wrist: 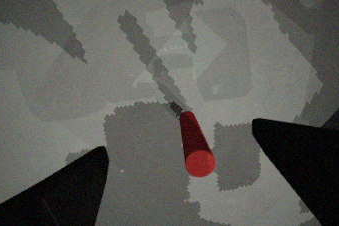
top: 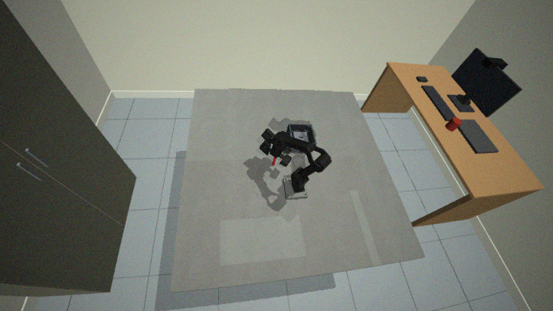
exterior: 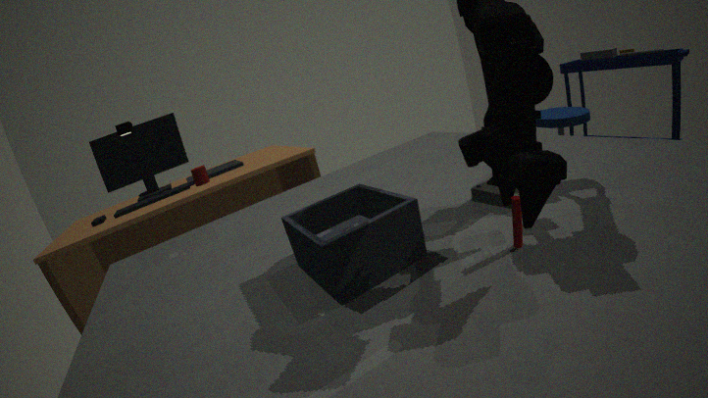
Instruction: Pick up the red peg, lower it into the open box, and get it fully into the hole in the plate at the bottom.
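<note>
The red peg [top: 273, 161] [exterior: 516, 221] [wrist: 194, 140] stands upright on the grey table, outside the box. My gripper [exterior: 518, 215] [wrist: 180, 140] is open and points down over the peg. In the wrist view the peg shows between the two spread fingers, with a gap on each side, nearer the right finger. In the exterior view the fingertips are beside the peg's upper part. The dark open box [top: 314, 135] [exterior: 376, 255] stands on the table, apart from the peg. A light plate [top: 301, 135] [exterior: 342, 226] shows inside it; its hole is not clear.
The arm's base [top: 296, 193] stands on the grey table [top: 228, 128]. The arm passes over the near side of the box in the top view. A wooden desk [top: 502, 168] with a red cup [top: 453, 123] [exterior: 200, 174] stands apart from the table.
</note>
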You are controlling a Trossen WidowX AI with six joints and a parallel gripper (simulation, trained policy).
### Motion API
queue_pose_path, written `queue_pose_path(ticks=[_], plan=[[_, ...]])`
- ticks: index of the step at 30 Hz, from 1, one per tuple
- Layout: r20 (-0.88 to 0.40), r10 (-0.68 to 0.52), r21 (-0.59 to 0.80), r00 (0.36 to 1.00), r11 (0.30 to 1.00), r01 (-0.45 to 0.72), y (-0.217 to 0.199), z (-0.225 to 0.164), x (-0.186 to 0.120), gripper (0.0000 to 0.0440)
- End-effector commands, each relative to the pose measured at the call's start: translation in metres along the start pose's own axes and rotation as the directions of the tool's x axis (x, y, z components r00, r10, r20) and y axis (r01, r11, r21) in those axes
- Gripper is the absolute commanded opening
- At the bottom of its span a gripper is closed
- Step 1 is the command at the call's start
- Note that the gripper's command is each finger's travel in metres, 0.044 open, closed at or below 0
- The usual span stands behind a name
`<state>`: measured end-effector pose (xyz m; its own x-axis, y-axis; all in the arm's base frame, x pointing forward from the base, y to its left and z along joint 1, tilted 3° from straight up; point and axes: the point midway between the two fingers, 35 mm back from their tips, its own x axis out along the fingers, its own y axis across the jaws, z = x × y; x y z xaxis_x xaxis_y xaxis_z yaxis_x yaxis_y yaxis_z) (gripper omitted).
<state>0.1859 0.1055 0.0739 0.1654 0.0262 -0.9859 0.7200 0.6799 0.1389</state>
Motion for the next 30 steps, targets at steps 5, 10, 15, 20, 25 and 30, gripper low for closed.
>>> queue_pose_path(ticks=[5, 10, 15, 20, 25, 30], plan=[[0.015, -0.002, 0.087, 1.0, 0.996, 0.001, -0.006, -0.001, 0.031, 0.0417], [-0.005, -0.018, 0.136, 1.0, 0.991, 0.018, -0.012, -0.004, 0.039, 0.0291], [-0.039, -0.022, 0.157, 0.999, 0.987, 0.028, -0.013, -0.006, 0.039, 0.016], [-0.071, -0.022, 0.165, 0.997, 0.986, 0.033, -0.012, -0.006, 0.039, 0.0029], [-0.041, -0.014, 0.145, 0.999, 0.989, 0.019, -0.01, 0.004, 0.031, 0.0], [0.018, 0.001, 0.104, 1.0, 0.995, -0.003, -0.007, 0.017, 0.016, 0.0]])
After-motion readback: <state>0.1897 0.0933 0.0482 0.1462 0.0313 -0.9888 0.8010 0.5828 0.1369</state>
